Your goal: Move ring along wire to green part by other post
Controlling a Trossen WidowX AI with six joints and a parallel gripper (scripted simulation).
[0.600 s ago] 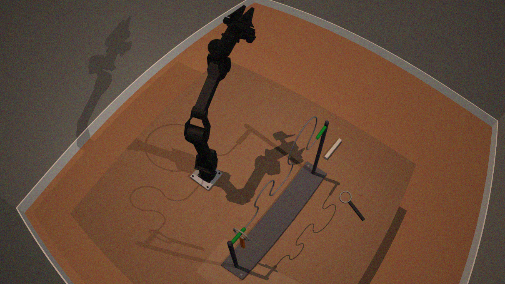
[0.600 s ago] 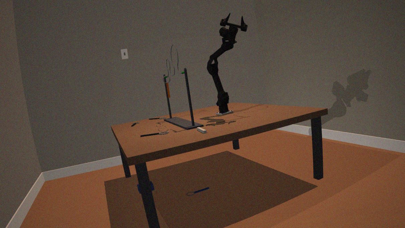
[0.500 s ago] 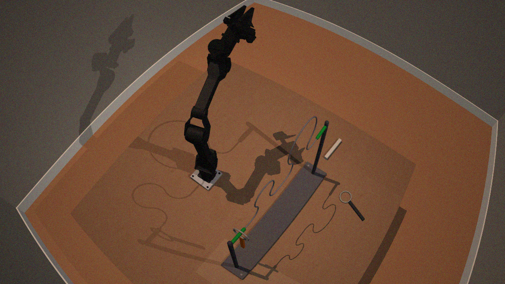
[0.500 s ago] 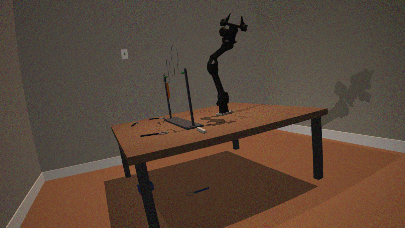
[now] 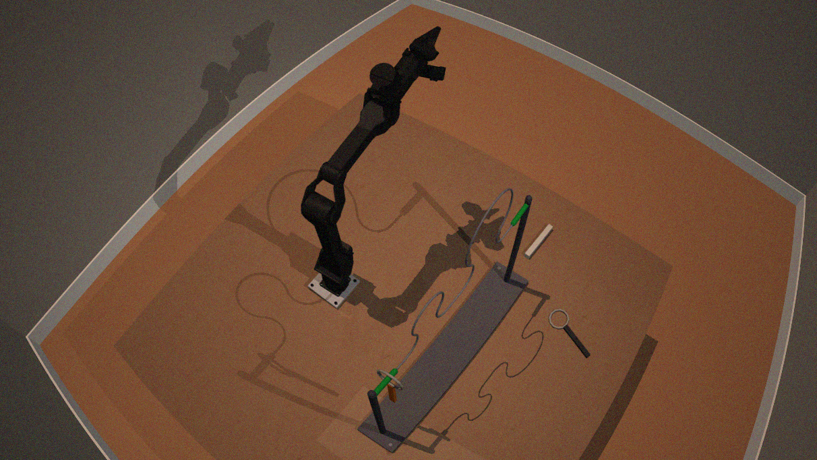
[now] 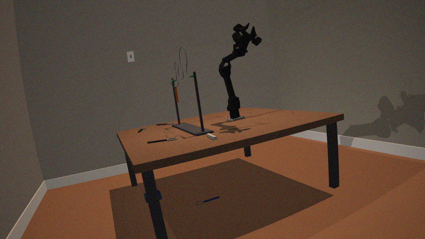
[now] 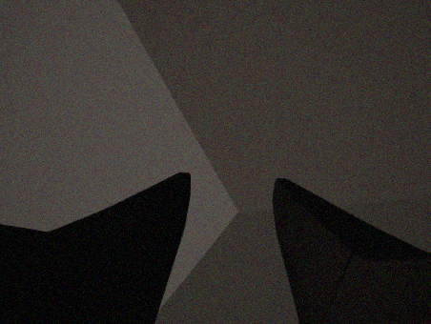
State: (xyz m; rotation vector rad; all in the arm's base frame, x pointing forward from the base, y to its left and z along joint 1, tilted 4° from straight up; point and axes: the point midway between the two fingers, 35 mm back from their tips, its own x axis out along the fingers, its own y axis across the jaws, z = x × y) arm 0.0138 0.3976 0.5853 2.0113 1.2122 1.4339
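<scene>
matte-black jointed arm (image 5: pixel 349 147) (image 6: pixel 229 83) | black claw with tapered, pointed fingers (image 5: pixel 431 42) (image 6: pixel 251 29) | pale rectangular base plate, dark corner screws (image 5: pixel 337 303) (image 6: pixel 242 117)

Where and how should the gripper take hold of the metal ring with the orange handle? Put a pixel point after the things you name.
By the flat orange handle (image 5: pixel 391 392) (image 6: pixel 176 94), low down, probably approaching from the side: it hangs upright below the pale metal ring (image 5: pixel 398 384) (image 6: pixel 171 85), leaving its lower part away from the green wire section (image 5: pixel 383 383) (image 6: pixel 174 80).

Overhead top, low side exterior, close wrist view
</scene>
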